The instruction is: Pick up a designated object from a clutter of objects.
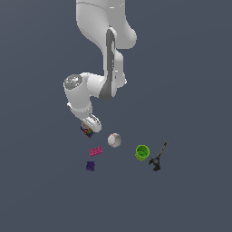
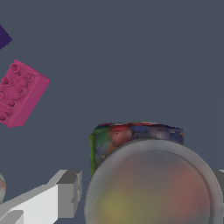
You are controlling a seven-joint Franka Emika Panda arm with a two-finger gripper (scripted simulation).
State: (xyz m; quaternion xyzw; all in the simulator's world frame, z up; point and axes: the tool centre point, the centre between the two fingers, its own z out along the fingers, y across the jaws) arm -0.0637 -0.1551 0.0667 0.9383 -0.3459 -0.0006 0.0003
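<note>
Directly beneath the wrist camera, the can [image 2: 151,183] is filling the near field, its grey metallic top facing the lens and its red, blue and green label showing along the far wall. The gripper [image 2: 144,192] is straddling the can: one pale finger [image 2: 65,192] is standing just beside the can's wall with a narrow gap showing, and the edge of the other is barely entering at the opposite side, so the jaws are apart and not yet clamped. Beyond the can, the pink brick [image 2: 19,94] is lying near, and farther still a corner of the purple piece [image 2: 3,37] is appearing. In the exterior view, the gripper [image 1: 89,127] is sitting low over the can [image 1: 87,131]; the ball [image 1: 114,140] is lying near the can toward that view's right, with the green cup [image 1: 142,152] and black clamp [image 1: 158,157] well beyond it. By judgement, the approach is done; closing and lifting are remaining.
</note>
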